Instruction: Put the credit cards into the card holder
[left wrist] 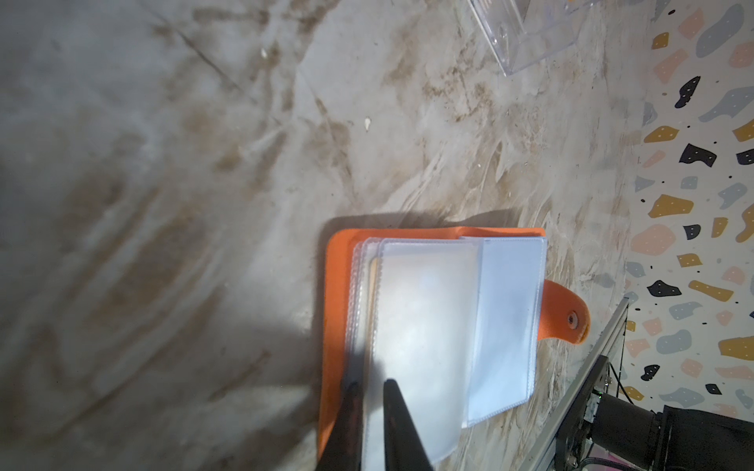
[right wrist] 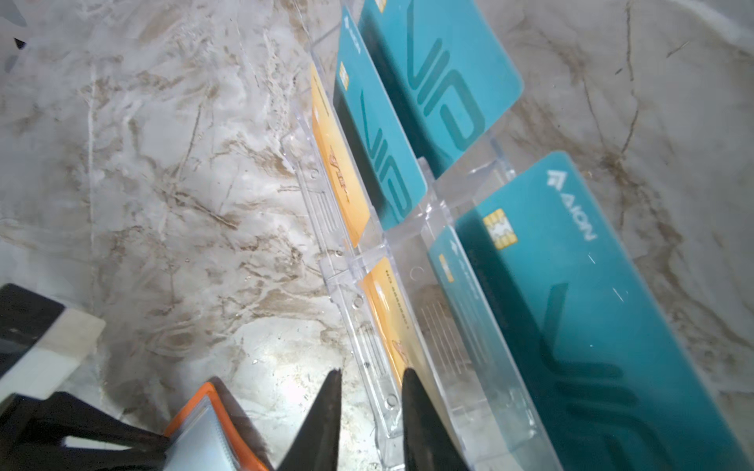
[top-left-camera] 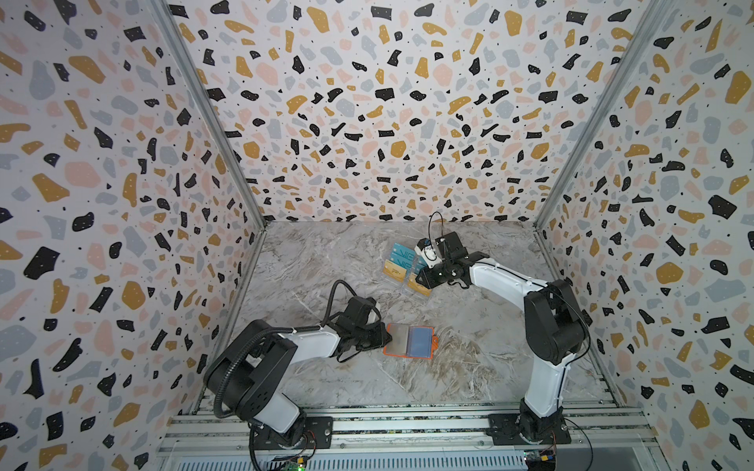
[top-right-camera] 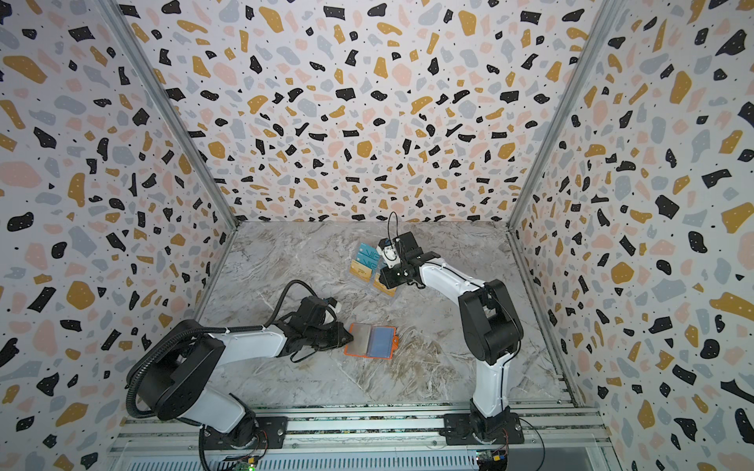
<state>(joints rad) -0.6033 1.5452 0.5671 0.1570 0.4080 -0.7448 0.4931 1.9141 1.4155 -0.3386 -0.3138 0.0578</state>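
Only wrist views: left jaws pinch card holder (left wrist: 335, 310) sleeve (left wrist: 428, 318), right jaws parted astride rack (right wrist: 369, 367) front

Both top views are bright and evenly lit from overhead, so the arms throw only short, soft shadows on the table (top-left-camera: 326, 261). Wide-angle distortion bows the walls, most toward 10 and 2 o'clock, and fine detail is slightly soft. The left wrist view is uneven. The clear sleeves of the card holder (left wrist: 338, 285) wash out in pale glare, a dark shadow lies on the table against its orange cover, and the marble farther off is dim and smeared out of focus. In the right wrist view a white hot spot glares off the table beside the clear rack (right wrist: 351, 310). The teal cards (right wrist: 449, 81) carry a dull sheen, and the nearest parts blur.
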